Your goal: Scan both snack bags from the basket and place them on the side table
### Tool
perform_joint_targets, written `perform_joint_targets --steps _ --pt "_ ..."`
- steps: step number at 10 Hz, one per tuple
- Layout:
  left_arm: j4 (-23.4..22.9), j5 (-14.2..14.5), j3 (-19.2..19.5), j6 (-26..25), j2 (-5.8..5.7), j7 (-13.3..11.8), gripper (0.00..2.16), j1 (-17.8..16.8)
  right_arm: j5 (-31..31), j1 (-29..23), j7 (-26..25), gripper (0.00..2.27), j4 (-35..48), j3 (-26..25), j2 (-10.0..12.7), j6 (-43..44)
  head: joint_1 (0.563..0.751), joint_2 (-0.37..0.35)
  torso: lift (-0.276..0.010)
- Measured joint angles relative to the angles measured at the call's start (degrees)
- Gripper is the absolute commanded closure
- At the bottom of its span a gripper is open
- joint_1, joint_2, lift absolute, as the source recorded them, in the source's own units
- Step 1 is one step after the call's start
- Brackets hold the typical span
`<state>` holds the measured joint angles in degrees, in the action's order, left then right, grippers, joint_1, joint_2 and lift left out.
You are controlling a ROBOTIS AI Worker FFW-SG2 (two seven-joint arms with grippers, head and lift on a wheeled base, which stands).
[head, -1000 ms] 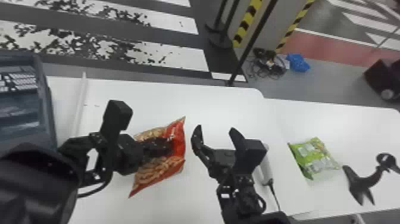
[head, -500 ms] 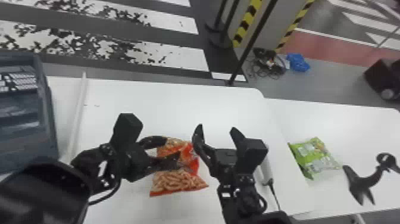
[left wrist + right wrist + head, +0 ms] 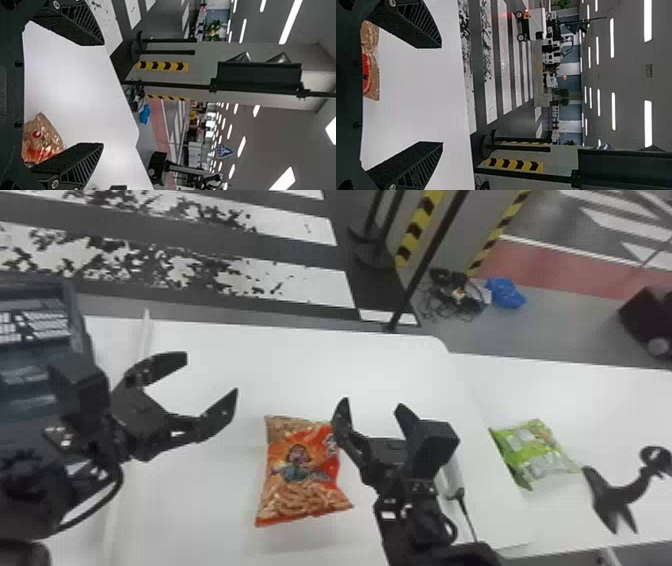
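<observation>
Orange-and-red printed snack bag (image 3: 302,470) with clear ends, lying flat on the white tabletop (image 3: 310,365), between the grippers. Left gripper (image 3: 210,375) above the table, left of the bag: jaws wide apart, nothing in them. Right gripper (image 3: 373,403) by the bag's right edge, jaws spread and empty; touching or not, cannot tell. Green snack bag (image 3: 535,450) on the white side table (image 3: 600,400) to the right. Dark blue-grey plastic basket (image 3: 77,315) at far left.
</observation>
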<state>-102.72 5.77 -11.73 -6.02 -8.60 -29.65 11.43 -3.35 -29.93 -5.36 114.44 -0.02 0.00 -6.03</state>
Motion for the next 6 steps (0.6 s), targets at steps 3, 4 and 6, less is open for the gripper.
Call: perform_joint_targets --steps 3,4,6 --pt "-5.2 3.0 8.3 0.8 -1.22 9.9 0.09 5.1 -0.2 0.2 0.0 0.05 1.0 -0.2 0.0 -5.2 0.695 -0.119 -0.075" --pt "-6.2 3.5 10.2 -0.4 -1.31 12.6 0.09 6.4 -1.0 0.2 0.1 0.05 1.8 -0.5 0.0 -7.6 0.695 -0.087 -0.075" --pt "-6.5 4.4 12.4 -0.4 -1.27 13.9 0.09 8.4 -2.7 0.3 0.8 0.06 3.1 -1.9 0.0 -12.8 0.695 -0.066 -0.075"
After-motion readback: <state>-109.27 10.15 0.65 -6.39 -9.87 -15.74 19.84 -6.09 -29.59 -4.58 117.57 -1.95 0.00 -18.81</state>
